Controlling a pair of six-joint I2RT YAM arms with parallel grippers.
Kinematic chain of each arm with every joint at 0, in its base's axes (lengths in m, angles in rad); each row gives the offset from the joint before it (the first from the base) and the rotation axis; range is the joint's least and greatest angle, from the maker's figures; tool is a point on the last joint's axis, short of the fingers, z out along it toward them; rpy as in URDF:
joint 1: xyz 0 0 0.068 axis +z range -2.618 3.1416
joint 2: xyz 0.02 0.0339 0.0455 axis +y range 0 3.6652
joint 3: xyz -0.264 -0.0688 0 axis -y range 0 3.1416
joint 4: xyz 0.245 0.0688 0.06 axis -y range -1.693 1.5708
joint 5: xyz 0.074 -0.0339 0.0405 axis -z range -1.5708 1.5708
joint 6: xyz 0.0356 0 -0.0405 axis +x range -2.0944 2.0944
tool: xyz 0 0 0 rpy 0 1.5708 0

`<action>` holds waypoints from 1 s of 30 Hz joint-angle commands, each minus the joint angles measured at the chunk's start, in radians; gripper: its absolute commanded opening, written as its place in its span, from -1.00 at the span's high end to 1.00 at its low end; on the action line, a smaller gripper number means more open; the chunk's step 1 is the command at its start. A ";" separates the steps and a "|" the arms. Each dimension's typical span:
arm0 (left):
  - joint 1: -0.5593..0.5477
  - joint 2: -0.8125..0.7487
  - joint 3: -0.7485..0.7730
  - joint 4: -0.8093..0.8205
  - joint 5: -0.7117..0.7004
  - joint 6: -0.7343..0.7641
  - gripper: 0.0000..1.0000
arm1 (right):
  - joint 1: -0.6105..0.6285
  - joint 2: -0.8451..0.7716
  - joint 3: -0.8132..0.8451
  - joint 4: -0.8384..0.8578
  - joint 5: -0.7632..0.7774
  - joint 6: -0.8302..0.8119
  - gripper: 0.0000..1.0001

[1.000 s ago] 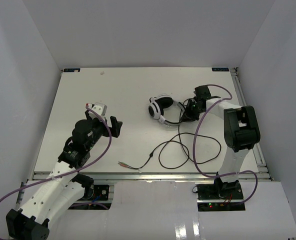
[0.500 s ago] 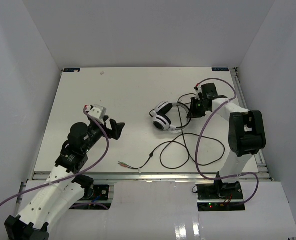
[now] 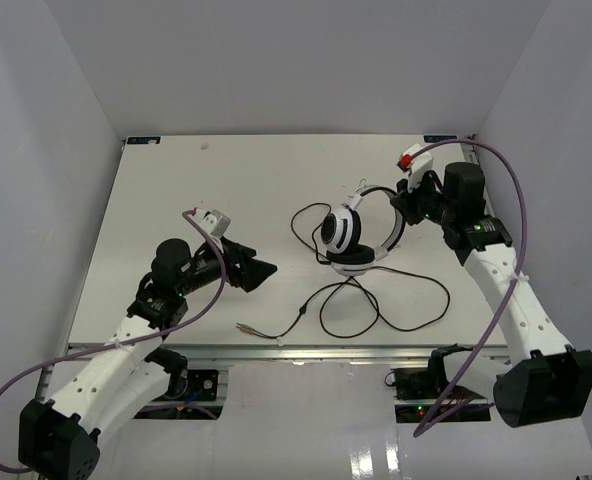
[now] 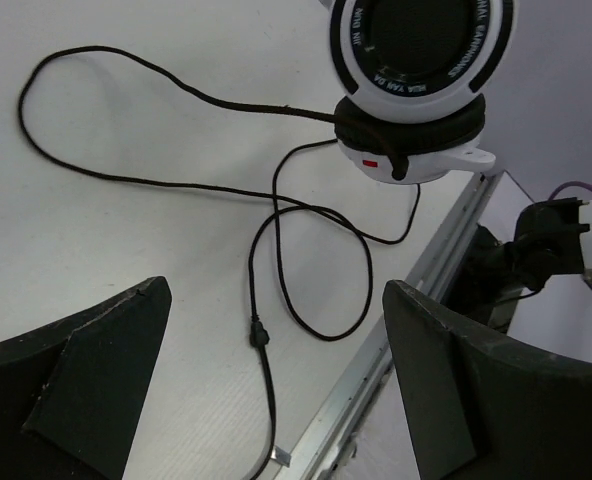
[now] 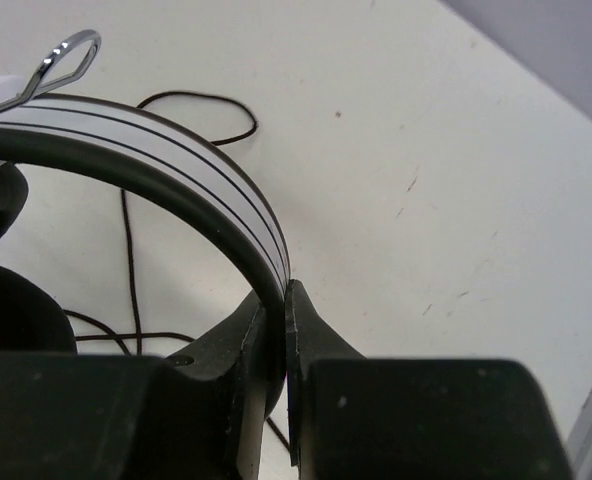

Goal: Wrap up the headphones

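The white headphones (image 3: pixel 348 232) with black pads hang lifted above the table's right half. My right gripper (image 3: pixel 404 208) is shut on their headband (image 5: pixel 176 165), which passes between its fingers. The ear cups (image 4: pixel 416 70) show at the top of the left wrist view. The thin black cable (image 3: pixel 376 300) trails from the cups in loops on the table, with an inline joint (image 4: pixel 258 335) and plugs (image 3: pixel 248 328) near the front edge. My left gripper (image 3: pixel 261 270) is open and empty, high over the table left of the cable loops, pointing at the headphones.
The table's metal front rail (image 3: pixel 306 350) runs just beyond the plugs. White walls enclose the table on three sides. Purple arm cables (image 3: pixel 516 190) hang along both arms.
My right gripper has lifted the headphones off the table. Most of the cable has stayed in place. My left gripper has moved right toward the cable.
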 commanded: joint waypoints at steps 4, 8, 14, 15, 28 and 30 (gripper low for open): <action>-0.062 0.069 -0.029 0.117 0.006 -0.072 -0.96 | -0.063 -0.083 0.123 0.001 -0.177 0.101 0.85; -0.172 0.090 -0.054 0.174 -0.076 0.165 -0.96 | -0.120 -0.042 0.177 -0.010 -0.292 0.228 0.85; -0.230 0.146 -0.130 0.360 -0.250 0.599 -0.96 | -0.211 0.023 0.293 -0.023 -0.509 0.386 0.85; -0.230 0.178 -0.133 0.388 -0.295 0.635 -0.96 | -0.222 0.026 0.320 -0.027 -0.532 0.400 0.85; -0.210 0.251 -0.108 0.591 -0.419 0.830 -0.88 | -0.234 -0.063 0.381 -0.070 -0.615 0.374 0.85; -0.211 0.183 -0.101 0.515 -0.381 0.836 -0.75 | -0.234 -0.073 0.355 -0.068 -0.605 0.356 0.85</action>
